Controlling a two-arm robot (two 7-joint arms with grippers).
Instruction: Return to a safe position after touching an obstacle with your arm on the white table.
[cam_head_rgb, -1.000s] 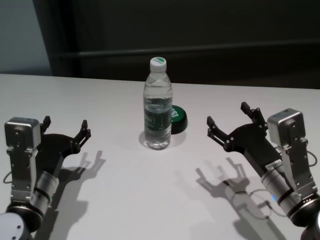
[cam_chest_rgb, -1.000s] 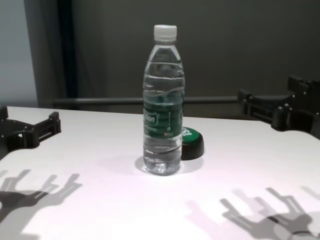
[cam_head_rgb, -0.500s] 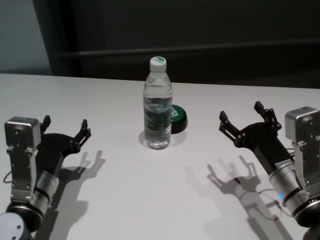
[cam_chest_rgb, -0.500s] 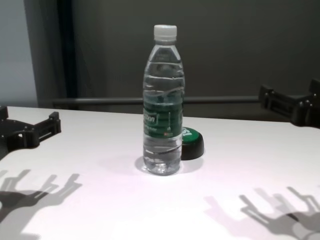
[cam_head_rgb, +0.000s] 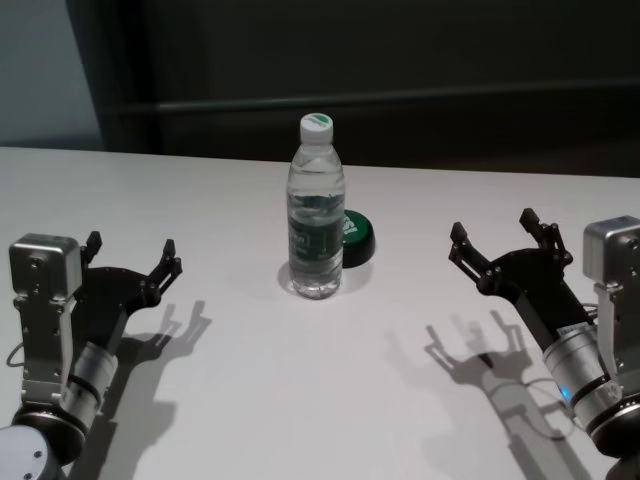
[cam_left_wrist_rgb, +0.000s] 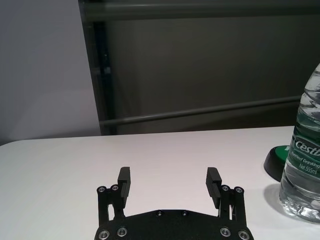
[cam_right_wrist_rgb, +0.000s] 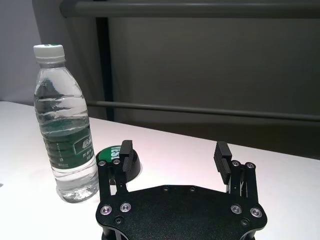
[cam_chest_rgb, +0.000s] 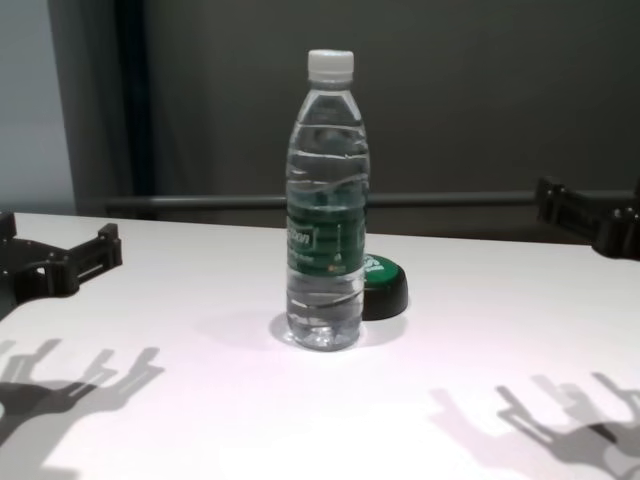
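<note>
Flanking upright bottle (cam_head_rgb: 316, 210), both fingers spread

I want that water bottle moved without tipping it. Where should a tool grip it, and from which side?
Probably around the green label band of the water bottle, coming in level from the robot's right. It stands upright on the white table, and the black puck sits close behind it, so the rear is blocked. The right tool is open, apart from it.

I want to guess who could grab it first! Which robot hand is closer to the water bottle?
Roughly a tie, the left slightly nearer. The left gripper hovers open to the water bottle's left; the right gripper hovers open to its right. Neither touches it.
</note>
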